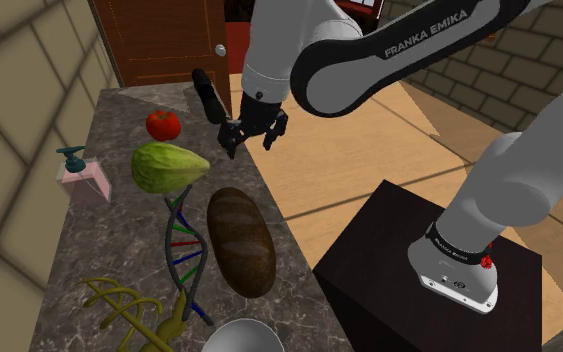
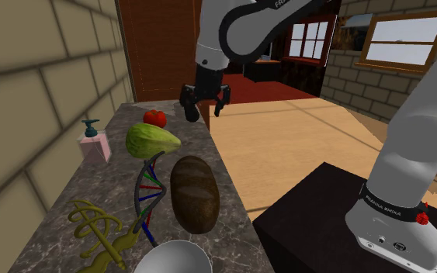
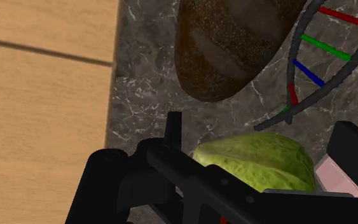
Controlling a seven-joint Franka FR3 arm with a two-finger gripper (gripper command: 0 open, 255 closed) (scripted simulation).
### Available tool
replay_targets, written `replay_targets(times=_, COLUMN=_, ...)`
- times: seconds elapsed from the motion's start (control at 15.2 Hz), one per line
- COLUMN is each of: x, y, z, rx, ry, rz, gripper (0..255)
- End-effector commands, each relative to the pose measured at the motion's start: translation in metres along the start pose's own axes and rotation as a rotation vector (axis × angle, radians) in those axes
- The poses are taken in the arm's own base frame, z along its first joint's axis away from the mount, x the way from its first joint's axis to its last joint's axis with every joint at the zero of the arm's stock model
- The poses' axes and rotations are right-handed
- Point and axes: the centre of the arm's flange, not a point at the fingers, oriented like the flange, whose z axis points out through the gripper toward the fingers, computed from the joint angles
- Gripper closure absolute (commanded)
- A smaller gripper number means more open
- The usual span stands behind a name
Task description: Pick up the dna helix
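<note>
Single-arm pick, approach stage. The gripper (image 1: 252, 138) hangs above the far end of the marble counter (image 1: 119, 240), near the edge that meets the wooden floor (image 1: 349, 150). Its two fingers stand well apart with nothing between them, a width suited to straddling a thin object from above.

The dna helix (image 1: 183, 243) lies flat on the counter, a slender twisted ladder with dark strands and red, green and blue rungs. It runs lengthwise between the green vegetable (image 1: 169, 166) at its far end and a golden ornament (image 1: 134, 310) and grey bowl (image 1: 244, 338) at its near end. A dark bread loaf (image 1: 241, 240) lies just beside it on the floor side. A tomato beyond the vegetable and a pink soap dispenser (image 1: 82, 178) on the wall side stand apart from it.

In the wrist view the helix (image 3: 317, 63) sits ahead of the hand, beyond the green vegetable (image 3: 260, 162) and next to the loaf (image 3: 228, 44). The helix's far tip probably touches the vegetable, though the overlap is hard to read.

The open hand is well apart from the helix, so the grasp is not yet begun. The loaf's closeness suggests a grip across the helix's middle.
</note>
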Motion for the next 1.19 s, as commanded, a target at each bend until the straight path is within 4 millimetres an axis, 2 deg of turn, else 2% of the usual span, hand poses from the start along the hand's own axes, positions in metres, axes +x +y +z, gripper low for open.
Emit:
replay_targets(times=0.0, x=-0.003, y=-0.020, z=0.018, rx=0.000, ry=0.007, rz=0.010, gripper=0)
replay_targets(times=1.12, x=0.004, y=-0.188, z=0.163, rx=-0.021, ry=0.060, rz=0.076, gripper=0)
